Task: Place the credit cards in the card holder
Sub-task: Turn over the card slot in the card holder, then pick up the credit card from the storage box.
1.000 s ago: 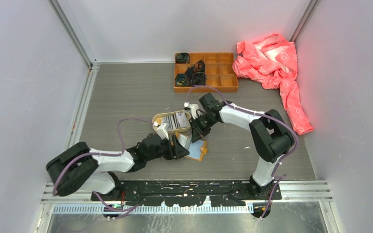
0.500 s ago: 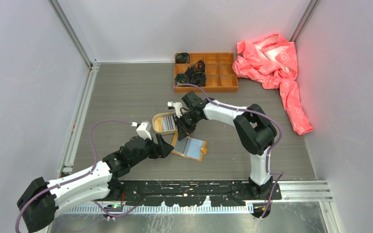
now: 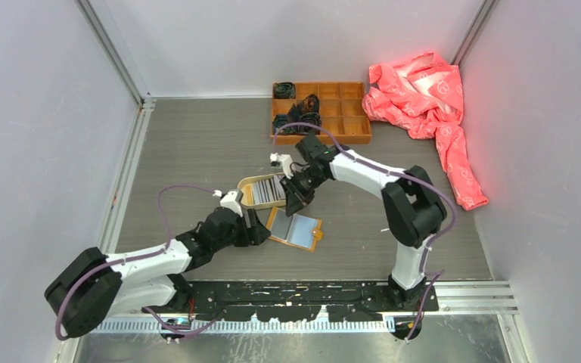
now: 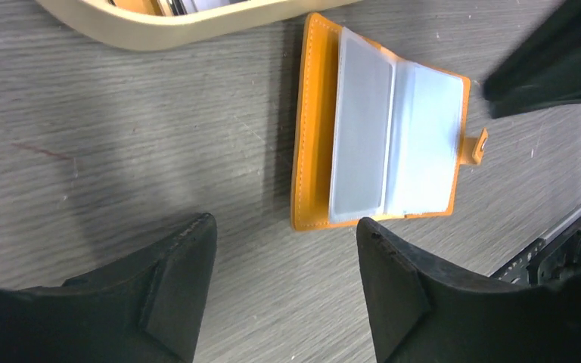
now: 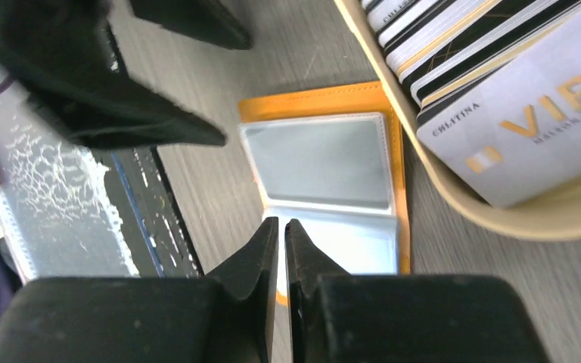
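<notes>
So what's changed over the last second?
The left gripper pulled back off the card holder toward its base and sits open beside it. The right gripper, shut and empty, swung over the tray of credit cards, then back to its edge. The open holder, tray, compartment box and pink cloth stayed put.

Grey wood-grain tabletop [image 3: 197, 151] fills the mid. Plain pale grey-white wall panels [image 3: 38, 113] on L, back & R, w/ slim aluminium corner posts [image 3: 110, 49] at both back corners. Black slotted metal rail [image 3: 302, 291] along near edge, ribbed silver strip [image 3: 272, 325] below it. Light soft, even; reddish glow [image 3: 463, 54] low on R wall, far corner.
</notes>
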`<state>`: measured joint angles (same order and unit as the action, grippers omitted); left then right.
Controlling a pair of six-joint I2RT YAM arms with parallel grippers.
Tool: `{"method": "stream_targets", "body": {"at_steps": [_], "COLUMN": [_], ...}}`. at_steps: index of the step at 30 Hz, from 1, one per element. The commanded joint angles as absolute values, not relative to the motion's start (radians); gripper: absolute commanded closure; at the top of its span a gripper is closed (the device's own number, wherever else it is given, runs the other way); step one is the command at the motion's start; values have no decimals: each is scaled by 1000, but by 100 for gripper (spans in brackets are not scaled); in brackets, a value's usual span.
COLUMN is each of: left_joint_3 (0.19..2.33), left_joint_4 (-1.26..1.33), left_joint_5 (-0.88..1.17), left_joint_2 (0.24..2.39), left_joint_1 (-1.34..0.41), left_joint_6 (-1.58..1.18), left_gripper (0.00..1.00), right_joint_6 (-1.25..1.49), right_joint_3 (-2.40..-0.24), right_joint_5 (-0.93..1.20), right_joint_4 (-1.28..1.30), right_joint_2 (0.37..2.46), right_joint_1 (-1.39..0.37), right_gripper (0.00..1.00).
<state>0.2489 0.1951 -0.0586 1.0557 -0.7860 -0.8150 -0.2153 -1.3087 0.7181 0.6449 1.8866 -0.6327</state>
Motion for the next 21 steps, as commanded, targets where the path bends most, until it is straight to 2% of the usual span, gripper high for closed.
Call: {"method": "stream_targets", "body": {"at_steps": [1, 5, 7, 10, 11, 13, 16, 21], "left_joint_3": [293, 310, 318, 322, 321, 313, 270, 245], "left_joint_4": [324, 370, 387, 435, 453, 505, 632, 731], "left_joint_5": [8, 52, 68, 117, 140, 184, 243, 226], "left_joint_2": [1138, 1204, 1231, 1273, 1287, 1315, 1361, 1417], "left_joint_1": [-757, -752, -752, -752, -752, -752, -760, -865], "left_joint_6": [-826, -835, -839, -855, -864, -891, -961, -1023], "left_gripper": [34, 41, 50, 66, 71, 79, 88, 90], "right_joint_6": [-342, -361, -369, -363, -357, -316, -294, -285], "right_joint_3": [-1308, -1252, -1210, -1136, -1119, -1116, -1123, -1114], "right_joint_5": [804, 806, 805, 840, 894, 979, 989, 978], "right_joint_4": [717, 678, 632, 554, 540, 540, 549, 532], "right_joint_2": [1690, 1541, 1464, 1371, 1362, 1370, 1368, 1360], "right_joint_1": [-594, -541, -510, -455, -426, -379, -362, -362], "right_gripper": [86, 85, 82, 57, 54, 54, 56, 56]}}
